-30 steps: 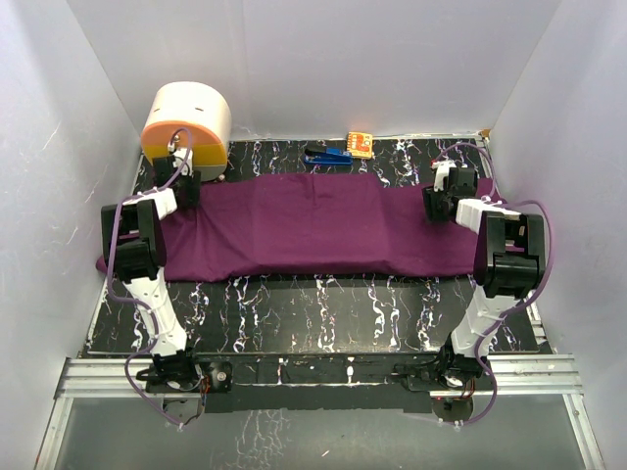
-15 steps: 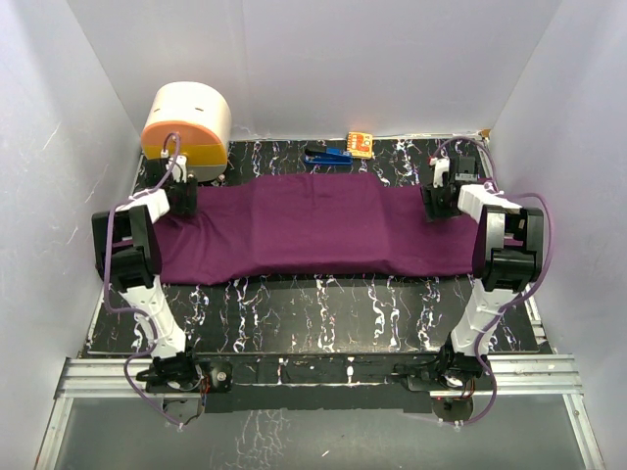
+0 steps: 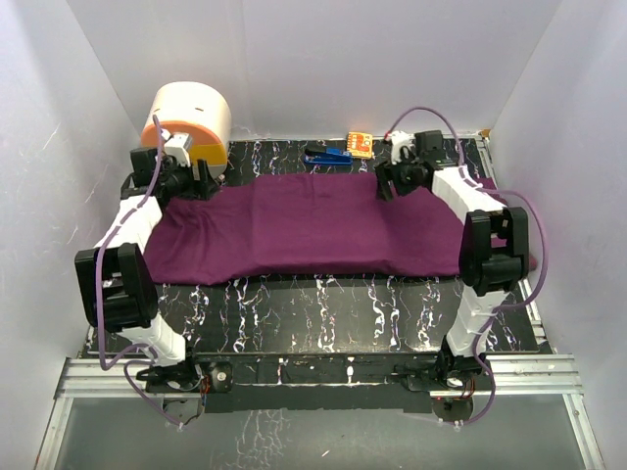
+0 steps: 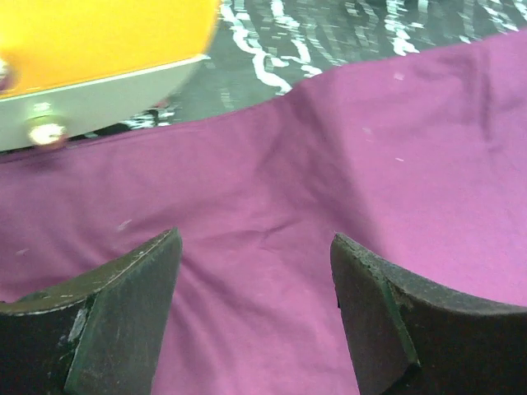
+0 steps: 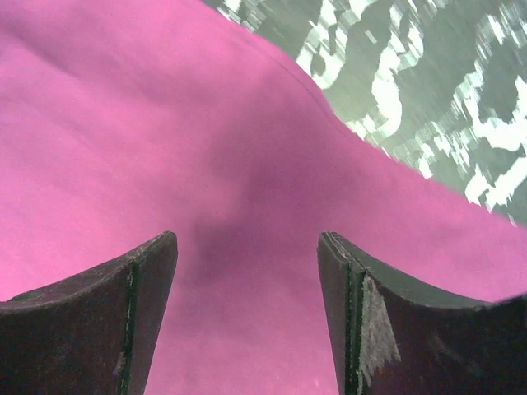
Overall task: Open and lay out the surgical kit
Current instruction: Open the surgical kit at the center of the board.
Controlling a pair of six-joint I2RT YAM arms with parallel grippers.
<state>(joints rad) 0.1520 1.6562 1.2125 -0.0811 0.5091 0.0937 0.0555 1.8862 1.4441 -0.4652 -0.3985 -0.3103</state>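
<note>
The wrap (image 3: 294, 225) lies spread across mid-table (image 3: 294, 304), 9 to 3 o'clock. Over its 10 o'clock corner, beside the drum (image 3: 188, 122), hangs the left gripper (image 4: 255, 263); the right gripper (image 5: 247, 247) over its 1 o'clock edge. Both jaws wide, holding nothing

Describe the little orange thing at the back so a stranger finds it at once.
Start at the wide purple cloth across the black marbled table. Beyond its far edge, by the back wall, lies the small orange square. Its neighbour is a blue tool; the cream-and-orange drum is big and round.
</note>
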